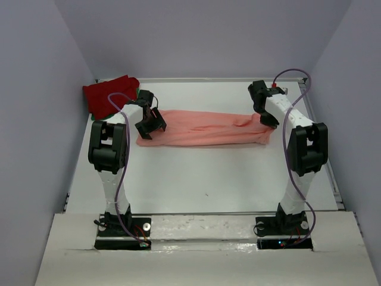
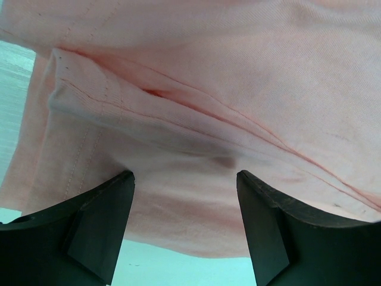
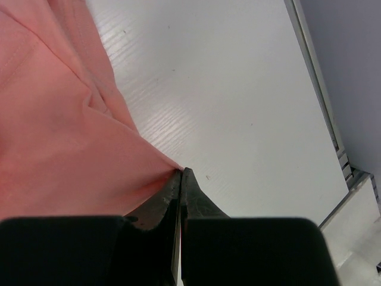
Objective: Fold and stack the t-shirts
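**Item 1: salmon-pink t-shirt** (image 1: 205, 128). Lies on the table (image 1: 208, 185), its right end held up, as 1 long, narrow band, spanning from one set of jaws to the other. It looks already doubled lengthwise; the crosswise folds that would make it a pad are not yet made. Stitched hems and a soft ridge show directly ahead of the left fingertips.

**Item 2: right gripper** (image 3: 181, 171). Jaws pressed together on a thin corner point of the salmon-pink t-shirt. Only the very tip of the cloth sits between them; the rest spreads away to the jaws' left, with bare table ahead and to their right.

**Item 3: left gripper** (image 2: 184, 176). Jaws spread wide, holding nothing. Both black fingers (image 2: 98, 226) stand over the opposite end of the band, cloth showing between and beyond them. Whether the tips touch the cloth cannot be told.

**Item 4: dark red t-shirt** (image 1: 110, 95). A folded pad behind and outboard of the left jaws, near but apart from the pink band.

**Risks, as judged:**
- The right hold is shallow, so a pull or lift may let the corner slip out and the band sag back crumpled.
- If the left jaws close on 1 layer only, the layers may part and the fold come out uneven.
- With 1 end held and the other loose, any move by the right arm would drag the band askew.
- A wide swing of the left arm could snag the dark red t-shirt.
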`<act>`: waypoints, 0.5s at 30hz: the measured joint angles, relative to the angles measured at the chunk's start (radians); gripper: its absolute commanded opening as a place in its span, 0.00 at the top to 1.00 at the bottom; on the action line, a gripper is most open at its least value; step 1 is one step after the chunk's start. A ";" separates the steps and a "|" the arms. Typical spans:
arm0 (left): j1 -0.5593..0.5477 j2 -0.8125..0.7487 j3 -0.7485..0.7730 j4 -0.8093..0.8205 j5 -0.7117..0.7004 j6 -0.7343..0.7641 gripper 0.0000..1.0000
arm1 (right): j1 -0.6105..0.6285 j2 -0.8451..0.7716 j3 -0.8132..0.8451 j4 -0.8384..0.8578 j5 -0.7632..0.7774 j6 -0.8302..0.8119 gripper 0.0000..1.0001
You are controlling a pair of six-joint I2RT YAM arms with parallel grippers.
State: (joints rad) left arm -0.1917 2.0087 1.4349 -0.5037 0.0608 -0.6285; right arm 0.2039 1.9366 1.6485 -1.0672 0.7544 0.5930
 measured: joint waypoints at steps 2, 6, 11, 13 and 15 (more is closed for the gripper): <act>0.002 0.000 0.000 0.000 0.004 0.000 0.18 | -0.004 0.011 0.000 -0.002 -0.003 -0.010 1.00; 0.004 0.000 0.000 0.000 0.008 0.000 0.18 | -0.016 0.023 -0.007 0.004 -0.035 -0.033 0.85; 0.004 0.000 0.000 0.001 0.009 0.000 0.18 | -0.024 -0.024 -0.131 0.078 -0.127 -0.075 0.50; 0.004 0.000 0.000 0.001 0.009 0.000 0.18 | -0.026 -0.039 -0.164 0.083 -0.151 -0.093 0.44; 0.004 0.000 0.000 0.001 0.009 0.000 0.18 | -0.027 -0.046 -0.171 0.092 -0.159 -0.103 0.44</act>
State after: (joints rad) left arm -0.1875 2.0087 1.4345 -0.5030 0.0696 -0.6285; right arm 0.1772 1.8908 1.4776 -0.9756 0.5957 0.4904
